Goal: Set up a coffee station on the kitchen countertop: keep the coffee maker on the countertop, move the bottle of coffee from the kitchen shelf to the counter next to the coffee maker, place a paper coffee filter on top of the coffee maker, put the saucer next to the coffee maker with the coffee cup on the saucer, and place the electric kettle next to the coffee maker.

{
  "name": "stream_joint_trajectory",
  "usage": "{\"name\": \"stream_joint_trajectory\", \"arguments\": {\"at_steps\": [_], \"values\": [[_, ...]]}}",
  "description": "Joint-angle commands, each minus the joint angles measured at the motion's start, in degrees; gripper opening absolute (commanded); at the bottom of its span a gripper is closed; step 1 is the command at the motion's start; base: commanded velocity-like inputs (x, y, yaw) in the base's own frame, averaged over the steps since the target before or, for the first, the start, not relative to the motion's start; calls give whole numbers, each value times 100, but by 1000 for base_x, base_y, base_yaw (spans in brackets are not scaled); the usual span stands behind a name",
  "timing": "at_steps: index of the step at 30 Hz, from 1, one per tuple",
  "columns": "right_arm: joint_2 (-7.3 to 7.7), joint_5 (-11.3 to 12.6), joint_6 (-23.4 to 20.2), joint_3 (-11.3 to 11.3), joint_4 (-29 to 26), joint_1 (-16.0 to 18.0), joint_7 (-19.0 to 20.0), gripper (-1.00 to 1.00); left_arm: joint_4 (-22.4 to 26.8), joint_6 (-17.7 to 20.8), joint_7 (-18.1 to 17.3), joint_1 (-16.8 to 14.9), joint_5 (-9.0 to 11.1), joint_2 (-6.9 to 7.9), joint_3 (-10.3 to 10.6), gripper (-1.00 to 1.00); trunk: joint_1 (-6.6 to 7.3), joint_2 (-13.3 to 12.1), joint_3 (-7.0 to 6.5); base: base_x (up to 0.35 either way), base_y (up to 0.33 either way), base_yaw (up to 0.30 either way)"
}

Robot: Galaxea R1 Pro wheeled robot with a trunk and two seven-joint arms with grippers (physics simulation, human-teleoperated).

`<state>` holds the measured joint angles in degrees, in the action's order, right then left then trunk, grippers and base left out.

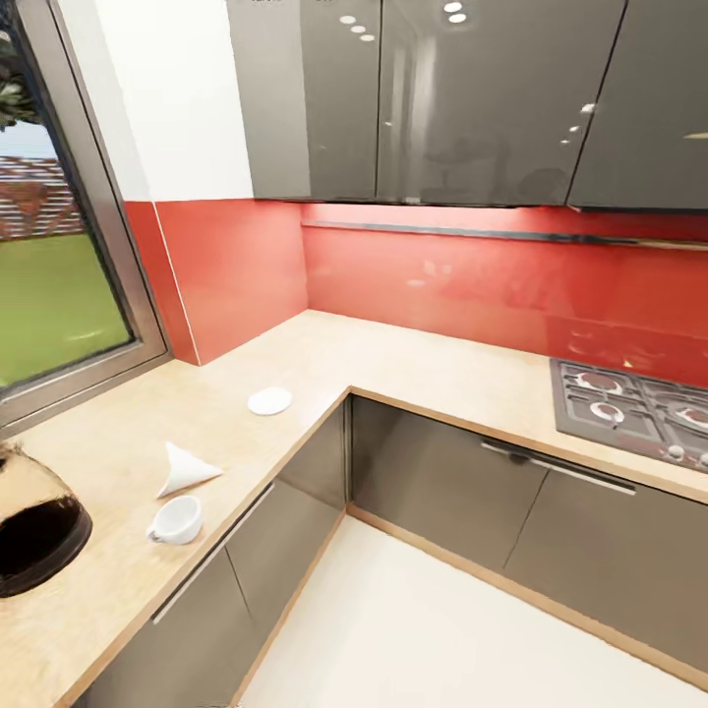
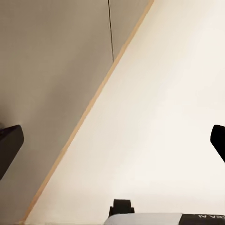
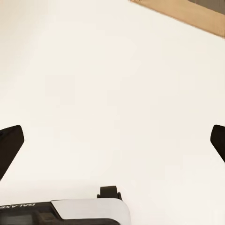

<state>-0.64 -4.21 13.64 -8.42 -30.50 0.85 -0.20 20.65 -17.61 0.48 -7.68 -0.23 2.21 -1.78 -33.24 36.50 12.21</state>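
Three small white pieces sit on the pale, speckled stone surface [image 1: 118,433] in the head view. A flat round saucer [image 1: 269,400] lies nearest the corner; a folded, cone-shaped paper coffee filter [image 1: 186,470] lies on its side closer in; and the glossy coffee cup [image 1: 177,519] stands upright just beside the filter, mouth facing up. The saucer is well apart from the other two. At the left edge there is a rounded glass carafe, the coffee maker [image 1: 37,526], dark at the bottom, on the same surface. Glossy red backsplash [image 1: 423,280] wraps the corner, mirrored grey wall cabinets [image 1: 442,98] hang above, a gas hob [image 1: 634,408] is set in the right run, and a window [image 1: 49,265] shows green lawn.

Over to the left wrist view — the left pincer [image 2: 112,145] hangs with its two dark fingertips [image 2: 9,145] spread wide at the frame's edges, nothing between them. It looks down on cream floor [image 2: 154,117] and a grey cabinet front [image 2: 47,56] with a wood-toned plinth strip.

Right wrist view now — the right pincer [image 3: 112,145] is likewise spread wide and empty over plain cream floor, with a sliver of wood-toned plinth [image 3: 187,14] in one corner.
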Motion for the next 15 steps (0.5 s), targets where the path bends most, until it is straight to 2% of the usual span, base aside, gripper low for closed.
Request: {"name": "stream_joint_trajectory", "arguments": {"at_steps": [1, 15], "values": [[-7, -45, 16, -31, 0, 2, 0, 100, -3, -20, 5, -6, -3, -1, -7, 100, 21, -35, -10, 0, 0, 280], [-7, -45, 17, -28, 0, 2, -1, 100, -8, -18, 5, -6, -3, -3, -7, 100, 329, -596, -262, 0, 0, 280]]}}
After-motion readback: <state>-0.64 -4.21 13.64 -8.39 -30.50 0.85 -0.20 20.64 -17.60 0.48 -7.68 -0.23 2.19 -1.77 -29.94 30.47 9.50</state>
